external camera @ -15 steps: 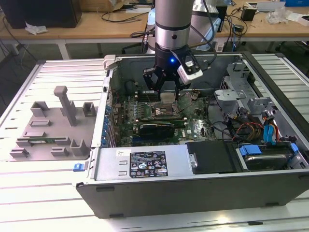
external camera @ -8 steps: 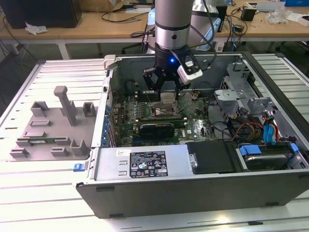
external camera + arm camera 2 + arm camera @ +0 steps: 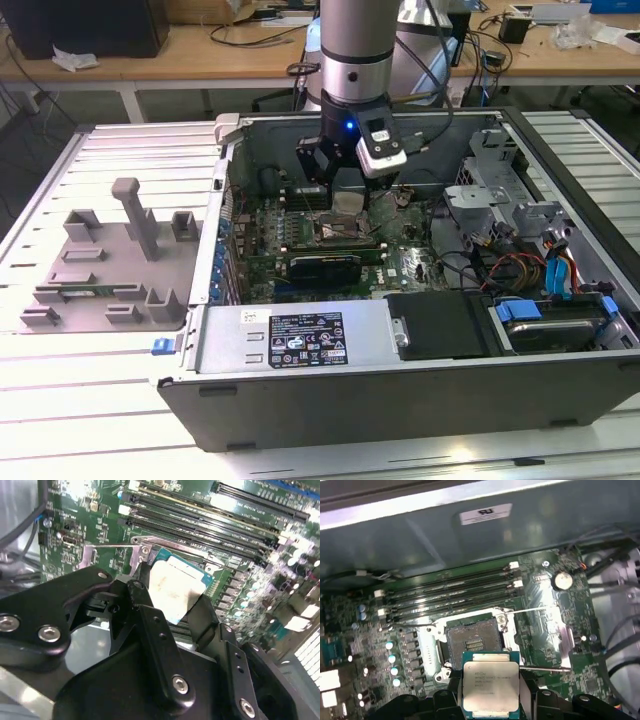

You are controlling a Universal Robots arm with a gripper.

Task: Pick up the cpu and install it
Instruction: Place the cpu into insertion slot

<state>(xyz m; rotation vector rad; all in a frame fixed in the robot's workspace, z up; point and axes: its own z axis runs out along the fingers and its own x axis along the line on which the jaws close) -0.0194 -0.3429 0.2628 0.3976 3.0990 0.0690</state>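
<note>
The cpu (image 3: 491,685), a small square chip with a silver top and a green rim, sits between my gripper's (image 3: 491,696) black fingers (image 3: 451,696), which are shut on its two sides. It hangs a little above the motherboard, next to the open dark socket (image 3: 472,642) with its load plate lifted. In the second wrist view the cpu (image 3: 175,590) shows between the fingers (image 3: 145,607), tilted over the socket frame. From the exterior view, my gripper (image 3: 340,200) is inside the open computer case (image 3: 420,395), right over the socket (image 3: 340,232).
Memory slots (image 3: 450,587) run beside the socket. A power supply (image 3: 300,340) lies along the case's front wall, and cables and a drive bay (image 3: 545,290) fill the exterior view's right. A grey fixture tray (image 3: 100,260) with posts lies outside the case on the exterior view's left.
</note>
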